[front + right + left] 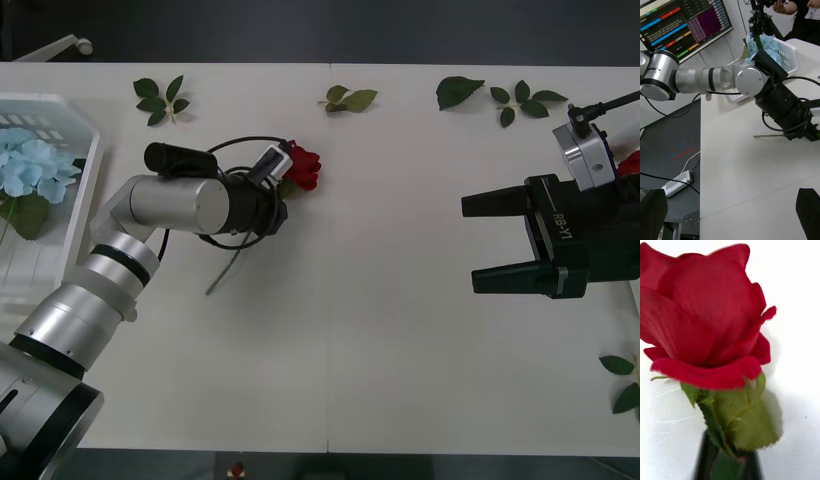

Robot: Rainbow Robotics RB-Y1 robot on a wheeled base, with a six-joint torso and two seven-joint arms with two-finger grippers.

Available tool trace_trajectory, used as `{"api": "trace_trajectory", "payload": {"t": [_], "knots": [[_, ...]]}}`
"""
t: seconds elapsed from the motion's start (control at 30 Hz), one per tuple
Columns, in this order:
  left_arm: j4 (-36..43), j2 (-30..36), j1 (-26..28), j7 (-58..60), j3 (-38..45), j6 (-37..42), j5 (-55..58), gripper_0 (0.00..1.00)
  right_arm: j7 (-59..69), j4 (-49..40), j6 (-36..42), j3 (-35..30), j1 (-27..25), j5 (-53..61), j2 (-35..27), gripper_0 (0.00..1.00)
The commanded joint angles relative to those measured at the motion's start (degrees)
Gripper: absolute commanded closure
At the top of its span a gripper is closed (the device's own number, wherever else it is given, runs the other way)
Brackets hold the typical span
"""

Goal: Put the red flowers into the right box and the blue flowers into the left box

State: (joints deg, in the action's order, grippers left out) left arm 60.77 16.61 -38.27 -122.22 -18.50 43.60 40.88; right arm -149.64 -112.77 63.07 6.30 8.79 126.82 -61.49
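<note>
Gripping a red rose [303,166] mid-table, the left end effector [281,186] sits among leaf sprigs [160,100]; the right end effector [478,242] hangs released.

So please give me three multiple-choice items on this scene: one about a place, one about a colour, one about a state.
1. Where do the blue flowers lie?
A. in the left box
B. mid-table
C. in the right claw

2. What colour is the flower at the left claw?
A. blue
B. red
C. white

3. How does the right claw stand?
A. shut on a rose
B. shut on a leaf
C. open, holding nothing

Answers:
1 A, the pale blue blooms sit inside the white bin.
2 B, the left wrist view shows a red rose at its fingers.
3 C, its black fingers are spread apart above bare table.
</note>
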Motion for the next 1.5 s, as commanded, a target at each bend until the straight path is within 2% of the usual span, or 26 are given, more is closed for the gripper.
{"api": "trace_trajectory", "payload": {"t": [0.03, 0.3, 0.5, 0.63, 0.8, 0.87, 0.97, 1.13, 1.3, 1.5], "knots": [[-0.4, 0.7, -0.9, 3.0, -1.9, -0.2, 1.0, 1.0, -2.0, -0.6, 0.3, -0.6, 0.6, 0.9, -0.6, 0.0], [2.2, 3.7, -0.8, 2.7, -1.9, 2.0, 11.7, 1.0, -2.1, -0.6, 0.4, -0.6, 0.6, 0.9, -0.6, 0.0], [10.7, 9.5, -0.7, 3.1, -1.9, 8.2, 23.5, 1.0, -2.2, -0.6, 0.4, -0.6, 0.6, 0.9, -0.6, 0.0], [17.9, 16.6, 0.7, 3.1, -1.4, 11.2, 30.6, 1.0, -2.1, -0.6, 0.3, -0.6, 0.6, 0.9, -0.6, 0.0], [25.2, 22.4, 5.0, 2.3, 5.2, 18.4, 39.1, 1.0, -1.5, -0.6, 0.3, -0.6, 0.5, 1.1, -0.6, 0.0], [27.3, 23.4, 7.6, 0.1, 11.2, 24.3, 43.3, 1.0, -1.1, -0.6, 0.2, -0.6, 0.3, 1.3, -0.6, 0.0], [27.9, 23.0, 10.9, -3.7, 19.6, 32.1, 49.8, 1.0, -0.7, -0.6, -0.2, -0.5, -0.4, 2.1, -0.6, 0.0], [27.8, 22.1, 16.9, -9.3, 28.3, 37.9, 62.9, 1.0, 0.5, -0.6, -0.5, -0.4, -1.4, 3.2, -0.2, 0.0], [27.8, 17.4, 21.1, -14.2, 29.7, 36.2, 75.0, 1.0, 4.2, -0.6, -0.6, 0.1, -1.7, 3.6, 1.6, 0.0], [27.8, 8.3, 21.7, -16.2, 29.2, 32.9, 80.5, 1.0, 8.1, -0.6, -0.7, 1.0, -1.7, 3.5, 3.0, 0.0]]}}
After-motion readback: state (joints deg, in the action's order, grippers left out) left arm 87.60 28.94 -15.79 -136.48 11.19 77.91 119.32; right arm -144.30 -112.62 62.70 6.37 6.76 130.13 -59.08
